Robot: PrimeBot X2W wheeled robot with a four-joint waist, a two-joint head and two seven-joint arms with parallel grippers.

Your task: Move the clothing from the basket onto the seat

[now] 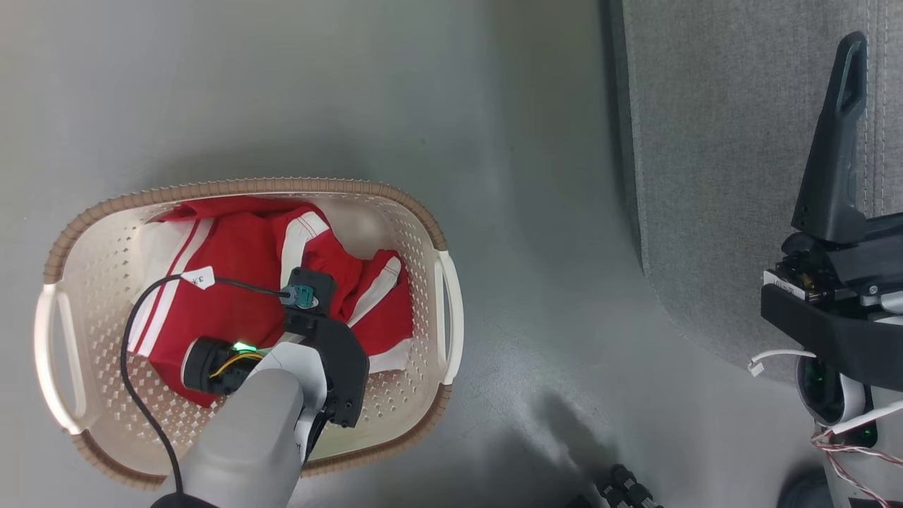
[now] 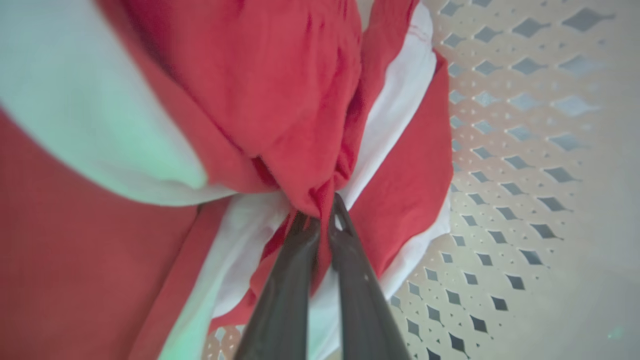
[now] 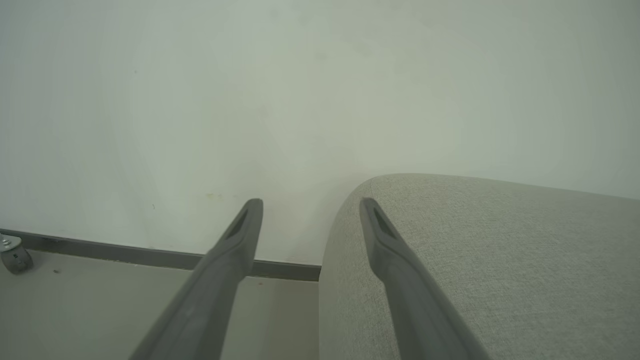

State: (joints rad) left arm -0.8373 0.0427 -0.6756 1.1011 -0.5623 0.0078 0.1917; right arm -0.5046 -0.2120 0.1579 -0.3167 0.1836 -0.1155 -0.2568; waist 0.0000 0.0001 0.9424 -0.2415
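Where the clothing is lying: the clothing [image 1: 240,282] is resting in a crumpled heap inside the basket [image 1: 423,219], its red cloth and white bands covering the far and middle part of the basket's bottom, while the near part of the perforated bottom is showing bare.
Basket: it is standing on the grey floor [image 1: 353,85], to the left of the seat [image 1: 719,176] and apart from it, with a strip of floor lying between them.
Left gripper: the left gripper [image 2: 322,212] is sitting low inside the basket, and its two dark fingers are pressing together on a bunched fold of red fabric. In the left wrist view the cloth is puckering at the tips, and the basket's diamond-shaped holes are showing to the right.
Left arm: the pale forearm [image 1: 247,437] is showing at the lower edge of the head view, with a black cable [image 1: 130,353] looping over the clothing and a small green light [image 1: 243,346] glowing at the wrist.
Right gripper: the right gripper [image 3: 311,202] is hovering by the seat's edge with its fingers spread wide and nothing between them.
Seat: its grey woven cushion is filling the upper right of the head view, a stitched seam running down it. In the right wrist view its rounded corner is standing against a pale wall [image 3: 300,100], with a dark skirting board [image 3: 125,252] running along the floor.
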